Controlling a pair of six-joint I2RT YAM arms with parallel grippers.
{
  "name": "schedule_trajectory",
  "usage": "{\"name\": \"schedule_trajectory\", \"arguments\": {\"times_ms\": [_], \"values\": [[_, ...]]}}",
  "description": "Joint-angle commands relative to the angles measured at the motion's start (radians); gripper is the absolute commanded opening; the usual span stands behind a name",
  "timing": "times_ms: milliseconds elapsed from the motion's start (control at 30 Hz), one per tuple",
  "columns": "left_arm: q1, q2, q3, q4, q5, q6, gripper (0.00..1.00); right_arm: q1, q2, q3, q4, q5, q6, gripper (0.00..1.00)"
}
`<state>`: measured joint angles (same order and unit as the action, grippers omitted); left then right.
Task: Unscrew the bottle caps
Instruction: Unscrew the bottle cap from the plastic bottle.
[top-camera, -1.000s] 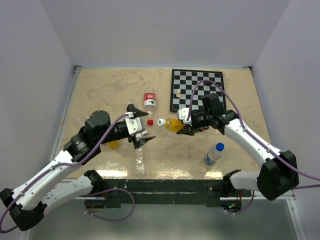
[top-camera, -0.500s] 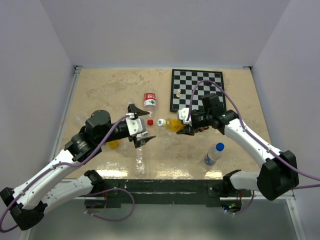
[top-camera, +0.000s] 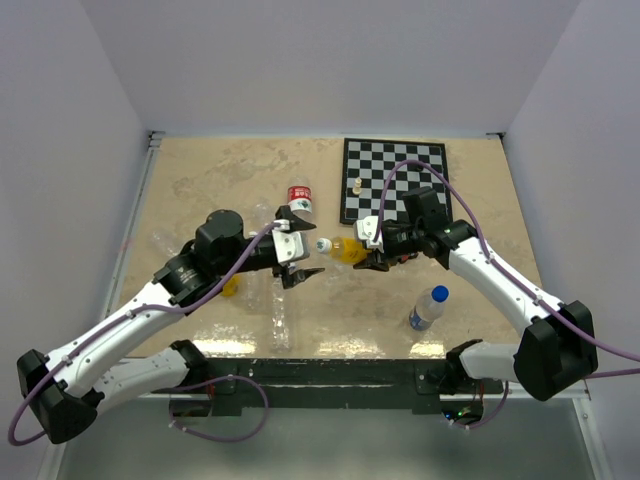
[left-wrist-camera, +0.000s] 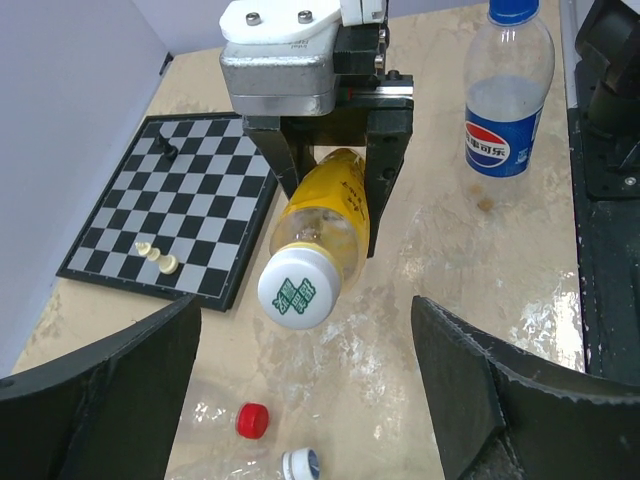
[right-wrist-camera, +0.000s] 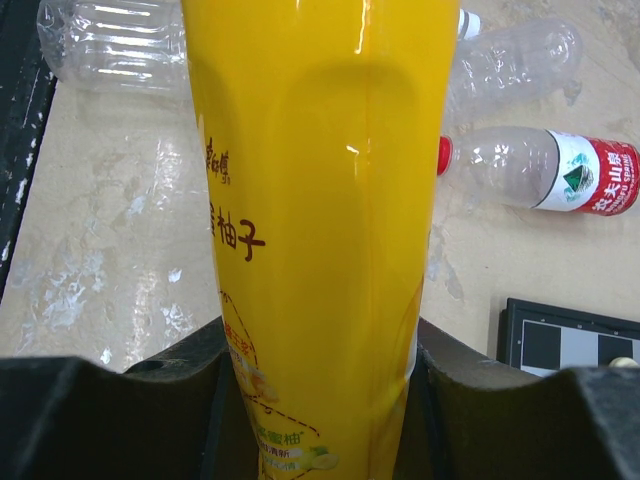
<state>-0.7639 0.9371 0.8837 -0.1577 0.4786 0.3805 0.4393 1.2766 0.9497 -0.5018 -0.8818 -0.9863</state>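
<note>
Left wrist view: my left pincer gapes wide, the white cap just ahead, above the table's middle. My right pincer clenches the orange bottle. I should centre on the ribs, close squarely, then twist.
</note>
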Motion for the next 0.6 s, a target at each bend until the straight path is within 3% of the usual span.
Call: {"name": "schedule_trajectory", "arguments": {"times_ms": [0, 367, 567], "values": [[0.002, 0.023, 0.029, 0.098, 0.051, -0.014, 0.87, -0.001, 0.001, 0.023, 0.0, -0.023, -0.014, 0.0], [0.002, 0.06, 0.044, 0.093, 0.08, -0.023, 0.56, 0.001, 0.001, 0.023, 0.0, -0.025, -0.015, 0.0], [0.002, 0.057, 0.041, 0.103, 0.074, -0.038, 0.59, 0.001, 0.004, 0.023, 0.0, -0.023, -0.015, 0.0]]}}
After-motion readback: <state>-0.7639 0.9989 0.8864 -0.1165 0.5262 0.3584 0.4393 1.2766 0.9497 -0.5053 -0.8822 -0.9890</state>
